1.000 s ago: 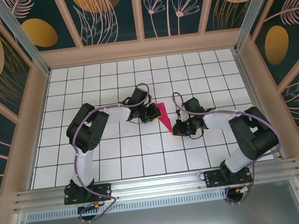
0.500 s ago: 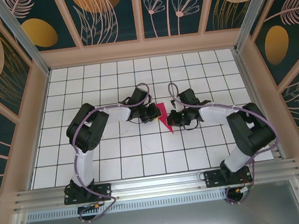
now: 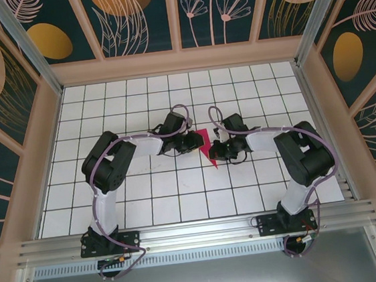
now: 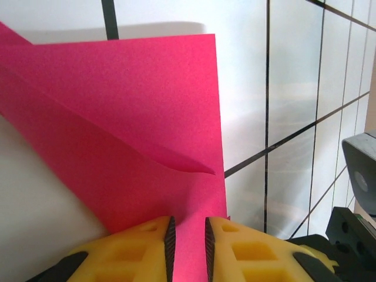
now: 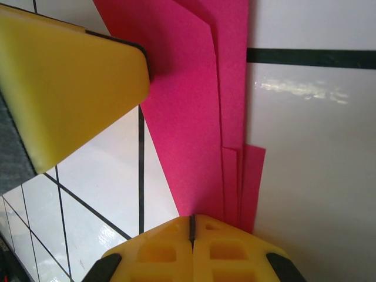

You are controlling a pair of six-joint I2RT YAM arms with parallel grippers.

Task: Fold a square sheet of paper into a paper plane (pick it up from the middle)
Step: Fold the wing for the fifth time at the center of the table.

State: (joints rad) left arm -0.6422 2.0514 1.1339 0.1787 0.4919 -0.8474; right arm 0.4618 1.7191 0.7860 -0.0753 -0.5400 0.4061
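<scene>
the folded magenta-pink paper sheet is laid flat on the white gridded table, at its middle, between both hands. the right hand is closed, its tips set on the layered edge, likely to pin the folds. the left hand is parted slightly over the opposite edge, with nothing clamped.

Mostly covered or cropped

Top view: paper plane just a small wedge, rest under left gripper & right gripper; folds too small to read. Left wrist: plane cropped at left & bottom edges. Right wrist: cropped at top, near end hidden behind fingertips.
</scene>
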